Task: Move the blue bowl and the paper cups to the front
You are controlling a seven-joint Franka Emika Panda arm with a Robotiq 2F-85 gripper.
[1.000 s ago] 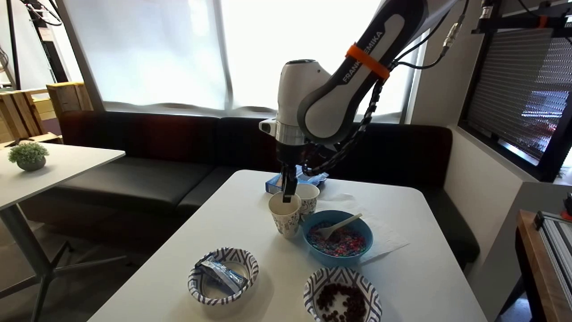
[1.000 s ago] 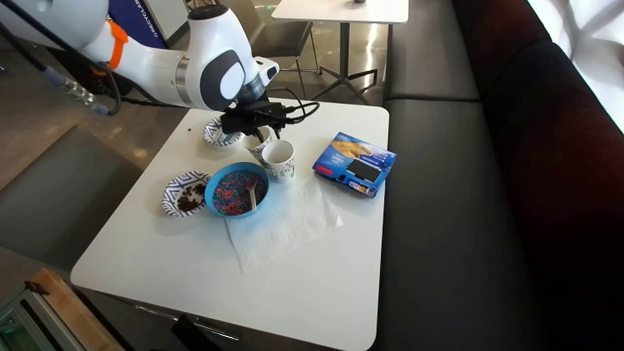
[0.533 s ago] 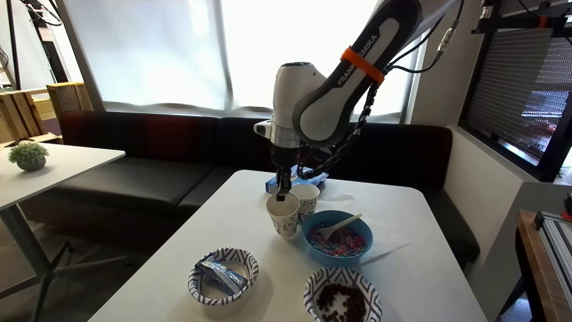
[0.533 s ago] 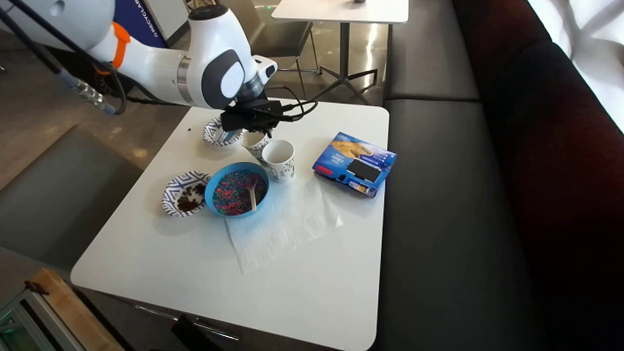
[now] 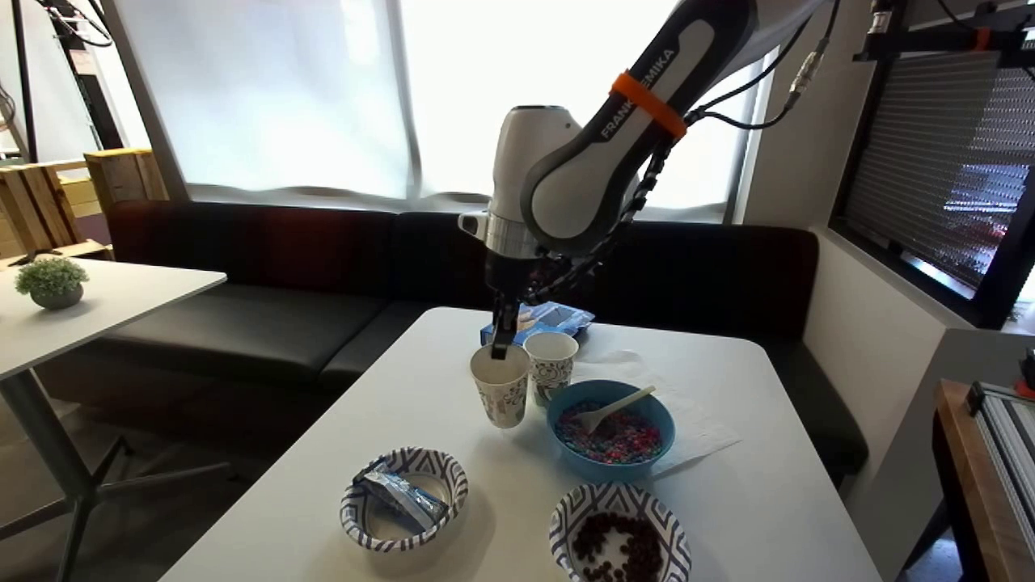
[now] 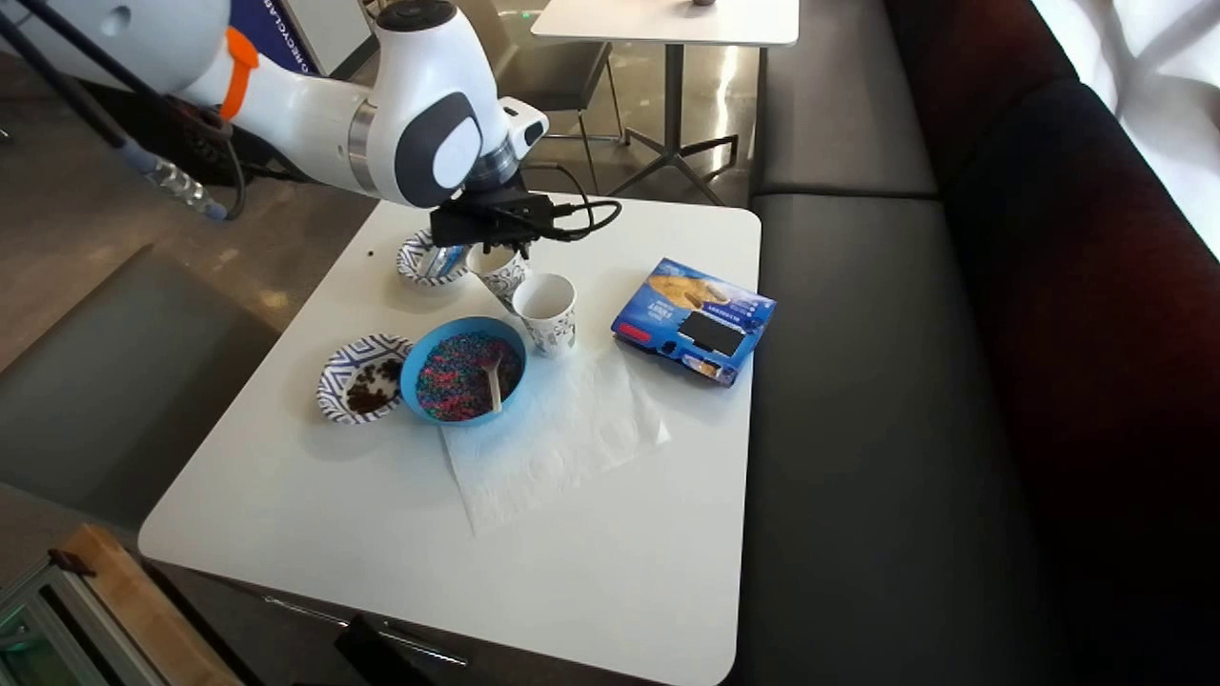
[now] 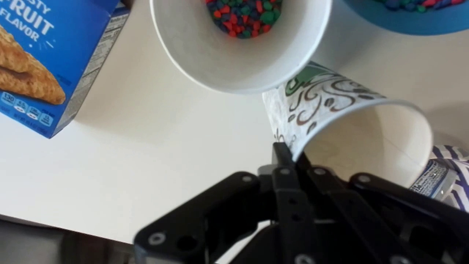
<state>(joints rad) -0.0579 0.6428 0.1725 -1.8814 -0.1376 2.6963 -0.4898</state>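
- Pinching the rim of a patterned paper cup (image 5: 503,396) between the jaws.
- Positioned just beside an upright second paper cup (image 6: 553,329), with multicoloured pieces (image 7: 245,16) inside.
- Poised near the blue bowl (image 5: 597,393), with a pale spoon (image 5: 623,406) inside, on the worktop (image 6: 591,581).

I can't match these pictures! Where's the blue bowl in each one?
In an exterior view: the blue bowl is right of centre, below the middle.
In an exterior view: the blue bowl is left of centre, about halfway down.
Wrist view: the blue bowl is in the top right corner, partly cut off.
Landmark in all three: the box.
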